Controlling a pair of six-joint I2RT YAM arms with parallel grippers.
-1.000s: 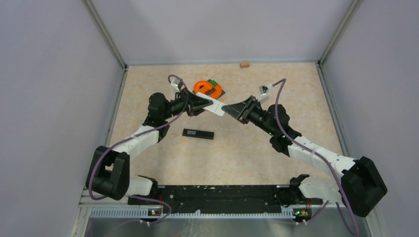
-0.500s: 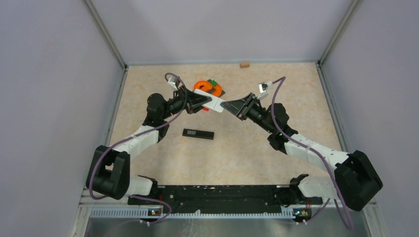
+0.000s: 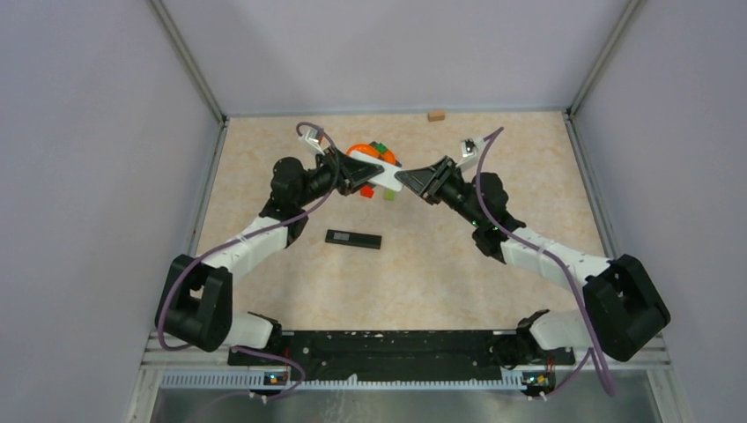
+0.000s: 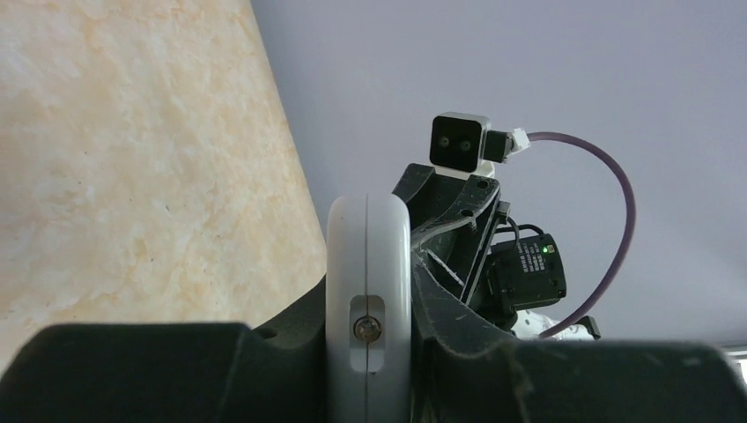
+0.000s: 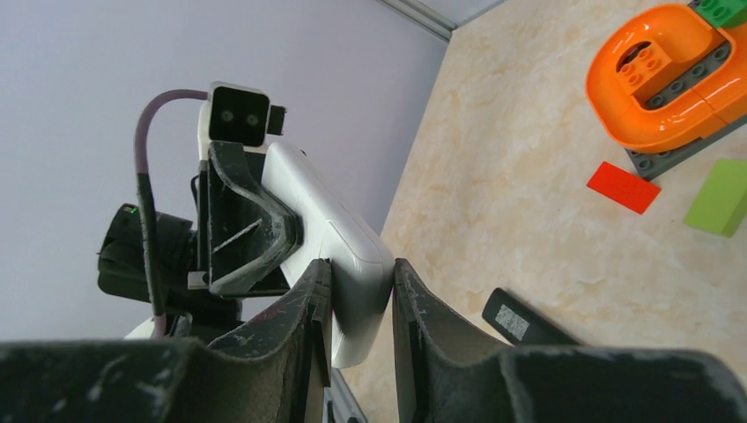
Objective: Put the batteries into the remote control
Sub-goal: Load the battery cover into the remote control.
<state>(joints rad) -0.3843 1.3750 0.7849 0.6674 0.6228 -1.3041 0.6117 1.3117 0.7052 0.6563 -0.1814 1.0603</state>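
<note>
Spanning the gap above the table [image 3: 493, 159], the white remote control [image 3: 386, 180] is pinched at one end by the left gripper [image 3: 372, 177] and at the other by the right gripper [image 3: 404, 181], both sets of jaws narrow against its sides. Below them sits an orange toy track [image 5: 669, 79]. A black bar [image 3: 352, 239] lies nearer the bases, with a green block [image 5: 722, 198] and a red tile [image 5: 624, 187] beside the track.

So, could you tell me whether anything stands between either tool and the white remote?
Nothing visible does: the left tool and the right tool are each shut directly on the white remote, one at each end, above the table.
</note>
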